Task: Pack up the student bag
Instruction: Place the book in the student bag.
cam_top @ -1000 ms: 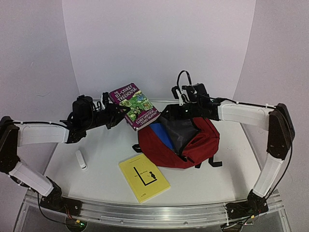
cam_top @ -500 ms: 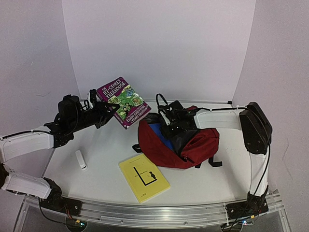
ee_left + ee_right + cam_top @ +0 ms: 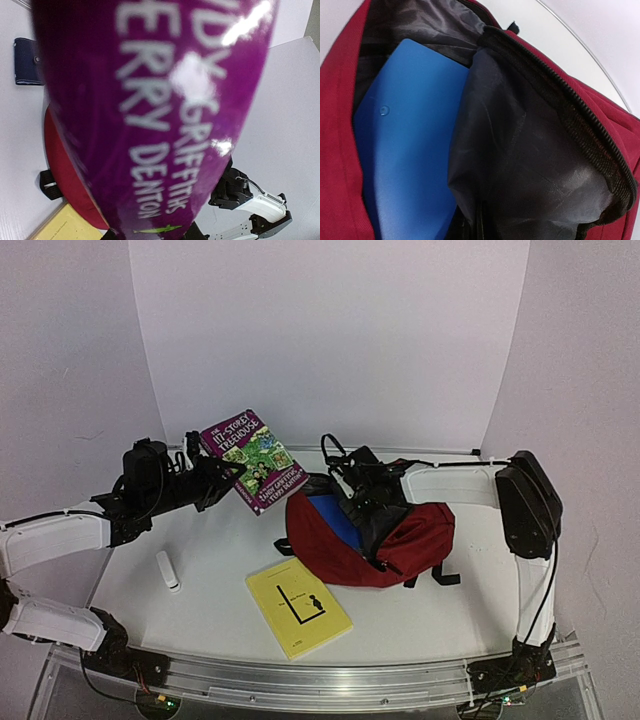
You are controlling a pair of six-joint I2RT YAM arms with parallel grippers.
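Your dark red student bag (image 3: 372, 540) lies open on the counter (image 3: 210, 540), one flat blue folder (image 3: 335, 522) already inside, with your right pincer (image 3: 362, 502) pressed together at its mouth; whether lining is caught, you cannot tell. Your left pincer (image 3: 222, 480) pinches the purple Treehouse book (image 3: 252, 458) aloft just left of the bag, while the yellow book (image 3: 298, 612) and white stick (image 3: 168, 570) lie unpacked.
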